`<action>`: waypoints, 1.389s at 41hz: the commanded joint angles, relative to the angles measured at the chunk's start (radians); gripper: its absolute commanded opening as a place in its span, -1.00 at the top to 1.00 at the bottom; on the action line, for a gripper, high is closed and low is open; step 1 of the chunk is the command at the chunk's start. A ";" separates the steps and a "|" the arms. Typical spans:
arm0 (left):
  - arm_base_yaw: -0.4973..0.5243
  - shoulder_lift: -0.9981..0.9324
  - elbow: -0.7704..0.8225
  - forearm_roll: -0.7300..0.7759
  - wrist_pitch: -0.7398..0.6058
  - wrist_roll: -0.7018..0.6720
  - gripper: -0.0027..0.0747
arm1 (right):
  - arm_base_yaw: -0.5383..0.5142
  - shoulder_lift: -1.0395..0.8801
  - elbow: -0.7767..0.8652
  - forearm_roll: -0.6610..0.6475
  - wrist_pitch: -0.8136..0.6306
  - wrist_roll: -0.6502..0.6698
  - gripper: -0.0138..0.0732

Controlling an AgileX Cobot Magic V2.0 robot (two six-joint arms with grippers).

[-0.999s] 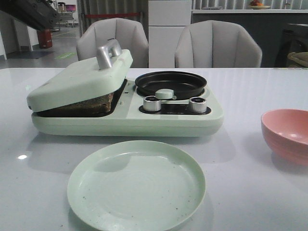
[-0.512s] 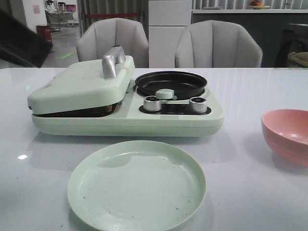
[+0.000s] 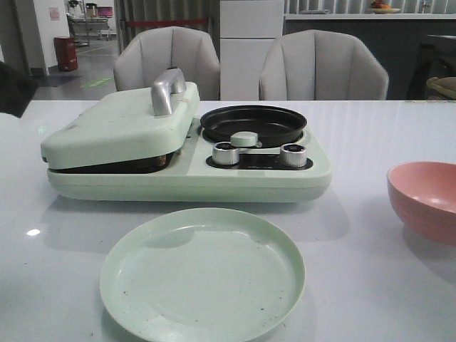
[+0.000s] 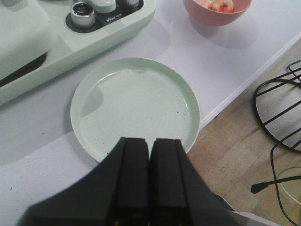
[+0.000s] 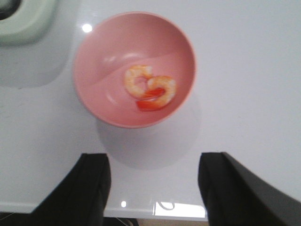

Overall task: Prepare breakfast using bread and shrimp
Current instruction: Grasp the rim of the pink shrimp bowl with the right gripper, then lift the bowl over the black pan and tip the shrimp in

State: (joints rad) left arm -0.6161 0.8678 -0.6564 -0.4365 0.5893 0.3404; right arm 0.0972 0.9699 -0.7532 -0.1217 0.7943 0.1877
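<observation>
Left gripper [image 4: 150,155] has its two black fingers pressed together with nothing between them, hanging above the near rim of the green plate [image 3: 202,274]. Right gripper [image 5: 153,188] is spread wide, fingers well apart and empty, poised over bare table [image 3: 370,285] just short of the pink bowl [image 5: 134,69].

From the front, the plate lies nearest, at 6 o'clock on the table, with only a few dark specks on it. The bowl sits at about 3 o'clock, well apart from the plate, partly cut by the picture's edge. Inside it lies the shrimp [image 5: 149,87], two curled orange-pink pieces with red tail ends, resting a little off the bowl's middle.

Behind the plate, toward 12 o'clock, stands the green cooker [image 3: 187,153]. Its lid [image 3: 117,128], with a silver handle [image 3: 167,90], is down over the 9 o'clock half, leaving only a thin dark gap at the front; I cannot make out the bread through it. On the 3 o'clock half sits a black pan [image 3: 253,123], with two silver knobs [image 3: 226,153] in front of it.

Beyond the table stand two grey chairs [image 3: 322,65].
</observation>
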 commanded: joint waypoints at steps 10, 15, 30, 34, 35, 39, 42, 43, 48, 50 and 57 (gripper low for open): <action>-0.009 -0.012 -0.026 -0.017 -0.059 -0.007 0.67 | -0.210 0.295 -0.137 0.110 -0.093 -0.101 -0.50; -0.009 -0.012 -0.026 -0.017 -0.058 -0.007 0.67 | -0.257 0.404 -0.190 0.228 -0.106 -0.225 -0.50; -0.009 -0.012 -0.026 -0.017 -0.058 -0.007 0.67 | -0.268 0.684 -0.333 0.297 -0.155 -0.317 -0.50; -0.009 -0.012 -0.026 -0.021 -0.058 -0.007 0.67 | -0.268 0.725 -0.351 0.294 -0.165 -0.323 -0.50; -0.009 -0.012 -0.026 -0.021 -0.058 -0.007 0.67 | -0.268 0.735 -0.354 0.291 -0.167 -0.323 -0.48; -0.009 -0.012 -0.026 -0.022 -0.057 -0.007 0.67 | -0.268 0.757 -0.360 0.285 -0.169 -0.323 -0.26; -0.009 -0.012 -0.026 -0.022 -0.057 -0.007 0.67 | -0.268 0.759 -0.360 0.285 -0.173 -0.324 -0.02; -0.009 -0.012 -0.026 -0.022 -0.057 -0.007 0.67 | -0.268 0.759 -0.360 0.285 -0.176 -0.324 0.05; -0.009 -0.012 -0.026 -0.022 -0.057 -0.007 0.67 | -0.268 0.759 -0.360 0.284 -0.184 -0.327 0.37; -0.009 -0.012 -0.026 -0.022 -0.057 -0.007 0.67 | -0.268 0.758 -0.360 0.280 -0.184 -0.329 0.45; -0.009 -0.012 -0.026 -0.022 -0.057 -0.007 0.67 | -0.261 0.715 -0.360 0.276 -0.180 -0.330 0.58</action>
State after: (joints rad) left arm -0.6161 0.8669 -0.6546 -0.4365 0.5893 0.3404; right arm -0.1632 1.7632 -1.0883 0.1703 0.6391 -0.1263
